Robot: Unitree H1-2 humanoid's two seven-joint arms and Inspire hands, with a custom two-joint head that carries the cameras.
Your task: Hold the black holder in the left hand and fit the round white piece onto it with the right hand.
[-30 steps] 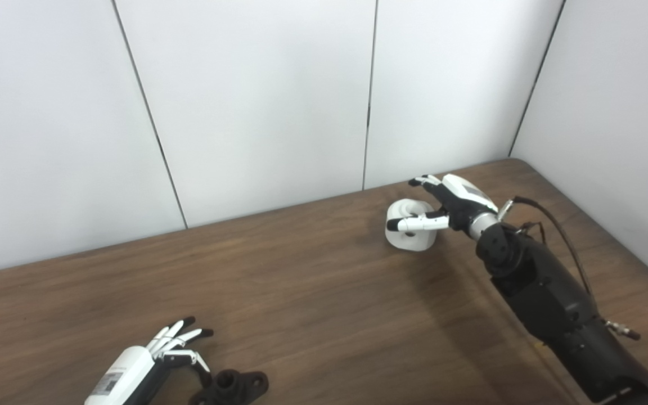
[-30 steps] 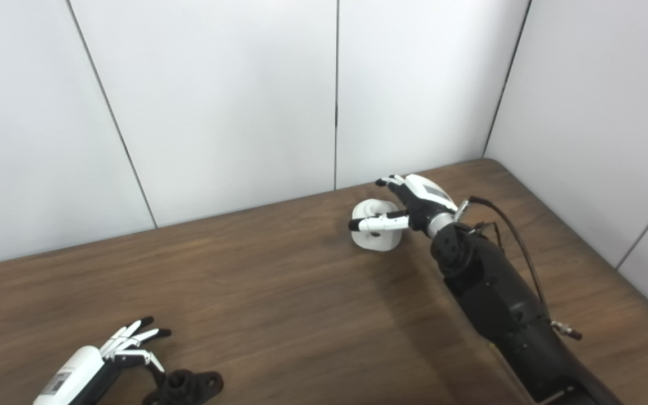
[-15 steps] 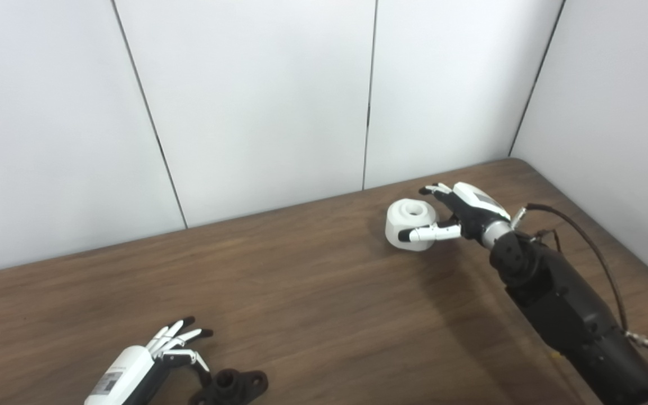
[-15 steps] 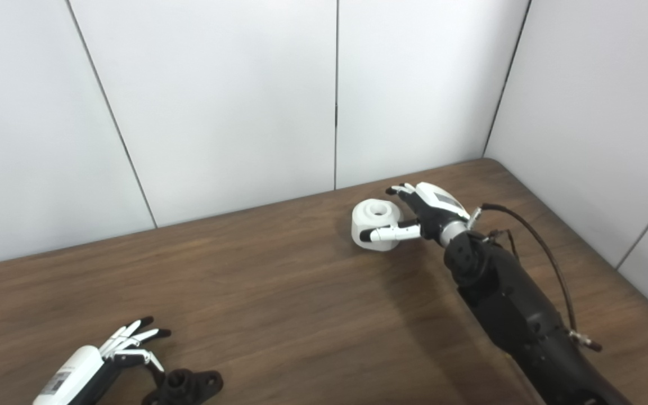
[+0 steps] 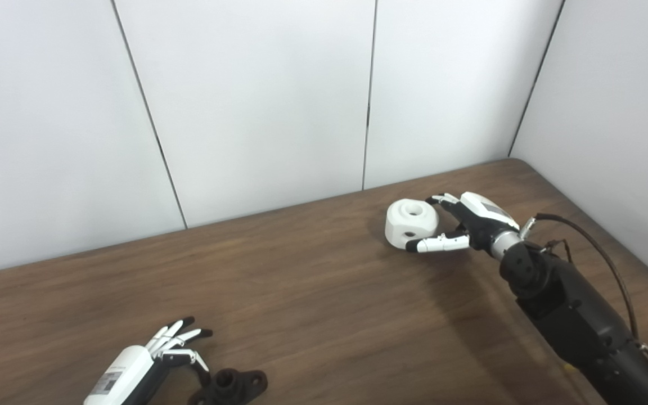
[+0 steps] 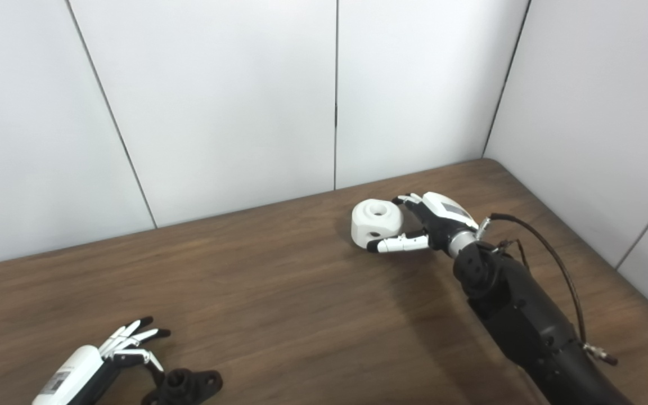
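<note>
The round white piece [image 5: 410, 224] sits on the brown table [image 5: 313, 281] at the back right, with a hole in its top and a small one in its side. My right hand [image 5: 459, 222] is just right of it, open, thumb stretched along its front and fingers near its right side, holding nothing. The black holder [image 5: 233, 386] lies at the table's near left edge, partly cut off by the picture's bottom. My left hand [image 5: 158, 354] rests open just left of the holder, its fingers spread; whether the thumb touches the holder I cannot tell.
White wall panels [image 5: 256, 101] run behind the table and along its right side, meeting in a corner at the back right. A dark cable [image 5: 599, 247] loops off my right forearm.
My right hand has pulled back to the right and lowered, coming off the white piece, which now shows fully on the table. The left hand and the holder have not moved.
</note>
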